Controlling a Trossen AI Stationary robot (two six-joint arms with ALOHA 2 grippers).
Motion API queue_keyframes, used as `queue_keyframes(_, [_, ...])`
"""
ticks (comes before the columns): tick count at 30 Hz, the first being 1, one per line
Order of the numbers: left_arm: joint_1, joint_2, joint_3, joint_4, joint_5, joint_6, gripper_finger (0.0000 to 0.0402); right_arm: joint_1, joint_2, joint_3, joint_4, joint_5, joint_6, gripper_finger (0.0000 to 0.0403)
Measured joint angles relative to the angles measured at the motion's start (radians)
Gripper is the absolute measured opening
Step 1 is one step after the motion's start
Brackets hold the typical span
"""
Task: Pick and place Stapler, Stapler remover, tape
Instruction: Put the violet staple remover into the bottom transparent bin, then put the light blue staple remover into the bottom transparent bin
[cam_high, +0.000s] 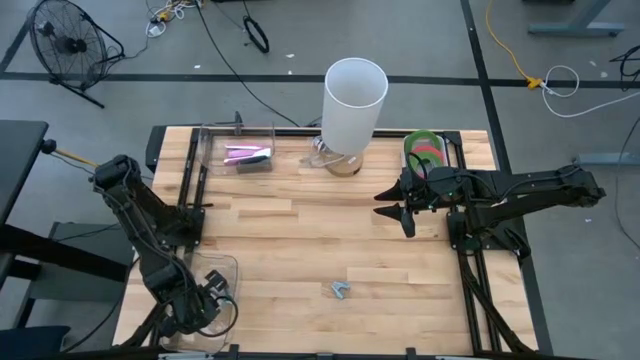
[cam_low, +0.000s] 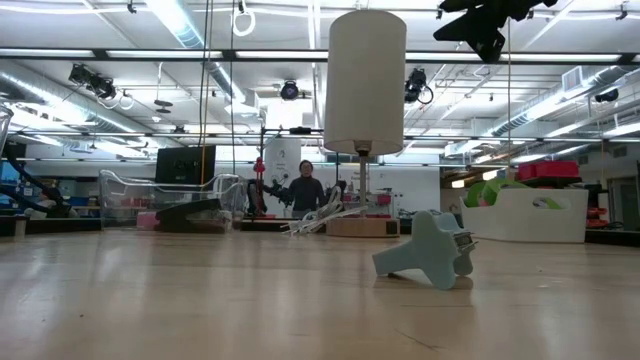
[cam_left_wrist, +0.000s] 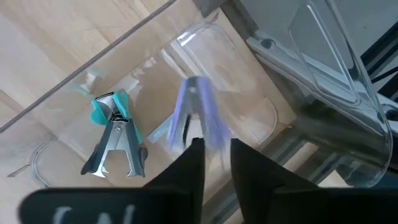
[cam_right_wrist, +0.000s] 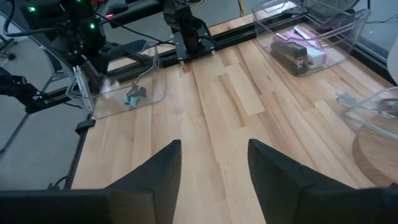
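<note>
Left hand: I see it at the bench's near left corner, over a clear tray; its fingers are opening above a blurred purple staple remover, so I read it as releasing that into the tray
Teal staple remover: lies in the same clear tray, beside the purple one, jaws spread
Right hand: raised above the bench toward the right edge, fingers spread apart, nothing between them
Grey staple remover: alone on the bare bench, near the near edge, a little right of the middle; in the low view it sits tilted on the wood
Stapler: dark, in a clear bin at the far left corner, beside a pink one
Tape: green and red rings in a white bin at the far right corner; I cannot count them from above
White cylinder: stands upright on a round wooden base at the middle of the far edge
Room: a person is far behind the bench; a fan stands on the floor beyond the far left corner
</note>
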Motion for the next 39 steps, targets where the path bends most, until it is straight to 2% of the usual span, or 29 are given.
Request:
queue_keyframes(8, [0.0,0.0,0.0,0.001,-0.003,-0.063,0.0126,0.0,0.0,0.0,0.0,0.0,0.0,0.0185])
queue_keyframes(18, [0.021,-0.001,0.0,0.008,0.003,-0.084,0.0151,0.0,0.0,0.0,0.0,-0.001,0.0,0.0185])
queue_keyframes(25, [0.114,-0.007,0.055,-0.044,-0.014,0.002,0.0148,0.0,0.0,0.0,-0.001,-0.01,0.0,0.0185])
queue_keyframes(32, [0.226,-0.007,0.137,-0.168,-0.129,0.1,0.0154,0.0,0.0,0.0,-0.001,-0.01,-0.001,0.0185])
queue_keyframes(39, [0.347,-0.007,0.195,-0.18,-0.209,0.212,0.0158,0.0,0.0,0.0,-0.002,-0.01,-0.021,0.0185])
